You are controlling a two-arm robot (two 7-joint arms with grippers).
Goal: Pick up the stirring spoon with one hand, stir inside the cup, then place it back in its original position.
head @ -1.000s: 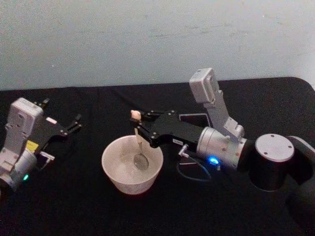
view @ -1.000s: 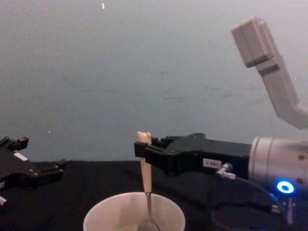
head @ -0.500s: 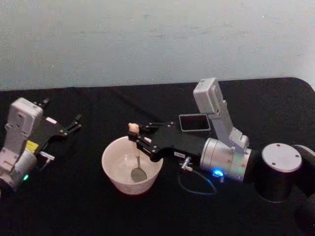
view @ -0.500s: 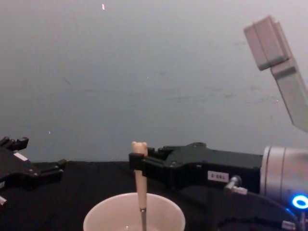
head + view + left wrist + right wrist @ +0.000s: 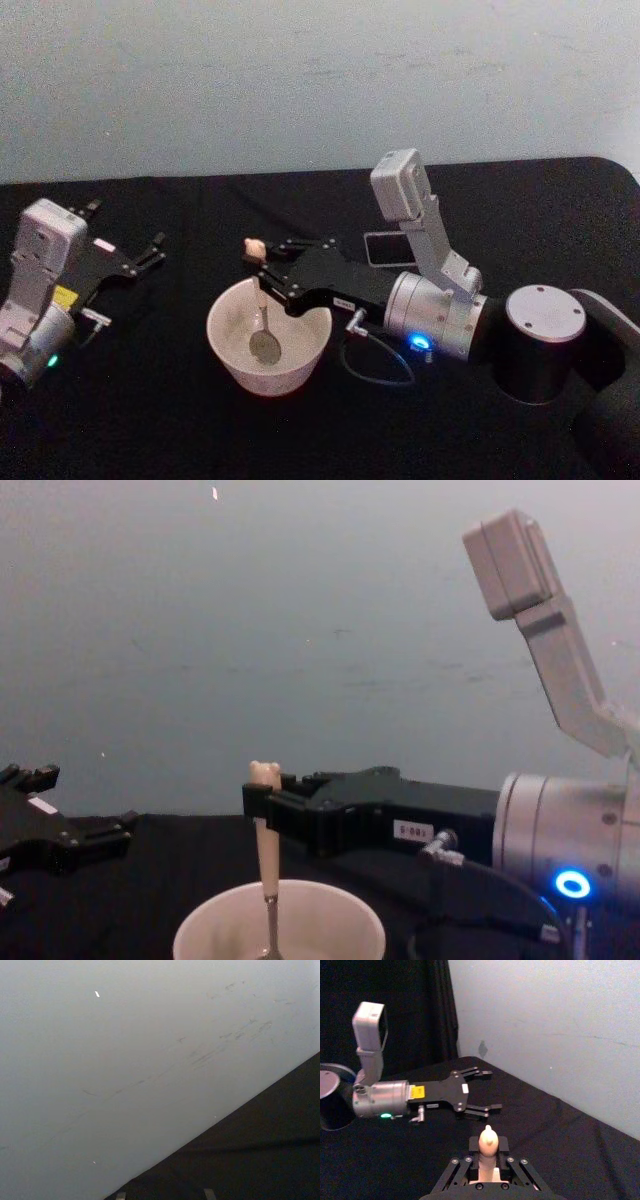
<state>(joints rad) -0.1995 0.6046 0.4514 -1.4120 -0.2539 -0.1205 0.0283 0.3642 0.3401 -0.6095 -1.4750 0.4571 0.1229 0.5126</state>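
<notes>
Where the spoon (image 5: 265,344) dips, the cup (image 5: 250,376) surrounds it.

The right arm (image 5: 437,315), a silver-grey forearm on a round black joint, reaches leftward across the front of the body, roughly level. Its black two-fingered right gripper (image 5: 262,272) is clamped on the pale beige handle of a slim stirring spoon (image 5: 262,306), just under the handle's top. The black left gripper (image 5: 128,225) sits far out at the left side, pointing forward and inward with its fingers spread apart. It seems to be low, though its height is hard to judge.
</notes>
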